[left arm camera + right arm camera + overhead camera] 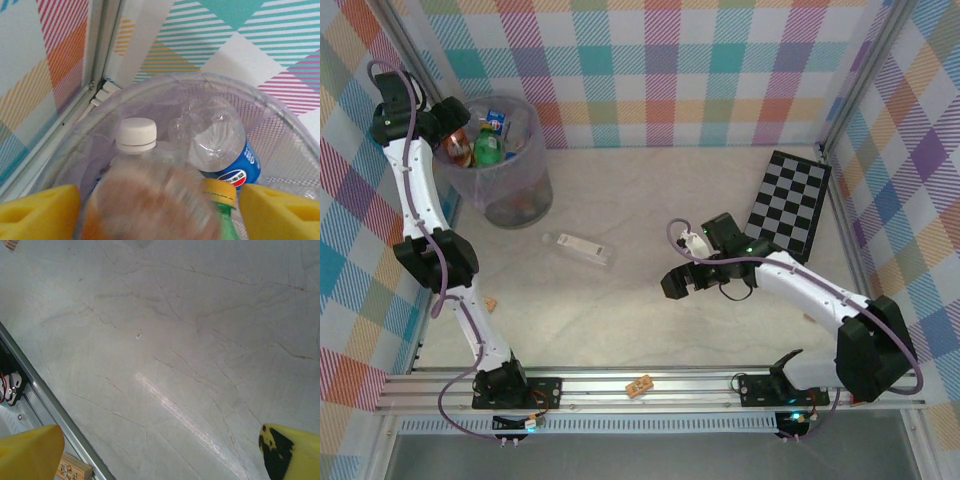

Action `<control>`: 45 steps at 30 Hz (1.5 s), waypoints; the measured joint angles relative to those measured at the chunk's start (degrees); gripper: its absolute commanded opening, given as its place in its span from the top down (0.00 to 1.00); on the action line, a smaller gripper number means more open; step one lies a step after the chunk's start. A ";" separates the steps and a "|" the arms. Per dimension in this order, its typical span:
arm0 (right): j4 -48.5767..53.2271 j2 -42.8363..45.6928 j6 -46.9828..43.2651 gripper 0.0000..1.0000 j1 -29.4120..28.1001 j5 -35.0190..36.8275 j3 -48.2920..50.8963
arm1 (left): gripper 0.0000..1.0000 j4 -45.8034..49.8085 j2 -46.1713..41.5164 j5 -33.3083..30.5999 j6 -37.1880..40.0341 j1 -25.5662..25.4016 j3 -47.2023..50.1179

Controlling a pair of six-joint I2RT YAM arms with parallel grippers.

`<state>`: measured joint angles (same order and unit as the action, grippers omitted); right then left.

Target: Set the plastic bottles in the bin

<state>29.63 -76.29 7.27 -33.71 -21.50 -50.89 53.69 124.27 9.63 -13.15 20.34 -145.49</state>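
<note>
Nearly done, I judge: several plastic bottles point(220, 150) sit in the bin point(285, 135) under the left fingers point(40, 210), spread wide beside a blurred, seemingly dropping amber bottle point(150, 205), while one clear bottle point(578, 248) lies on the table point(650, 190), well apart from the wide, empty right fingers point(30, 450).

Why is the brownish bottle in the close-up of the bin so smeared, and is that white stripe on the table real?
Left wrist view: the brown bottle is blurred, likely moving or too close; the white-capped bottle behind it in the bin is sharp. Right wrist view: the stripe looks like lamp glare on the table. Top external view: evenly lit.
</note>
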 measured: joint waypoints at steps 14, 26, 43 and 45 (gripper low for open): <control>-1.29 -3.06 0.31 0.01 -1.20 0.00 -0.98 | 0.46 -0.02 -2.40 -1.16 0.66 -0.22 0.46; -1.27 -2.91 0.44 0.00 -1.25 1.11 -0.98 | 0.59 -5.40 -5.64 -6.19 2.54 -4.04 12.70; -3.48 1.05 -0.72 0.01 -2.01 1.57 -1.07 | 0.16 -1.01 -6.47 -7.91 3.87 -5.53 10.80; -4.07 1.03 -1.44 0.00 -2.49 1.64 -1.36 | 0.14 0.13 -6.93 -9.07 4.31 -5.62 9.20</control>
<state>25.56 -75.26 5.82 -36.21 -19.86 -52.25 53.82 117.34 0.56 -8.84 14.72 -136.29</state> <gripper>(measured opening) 0.994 0.848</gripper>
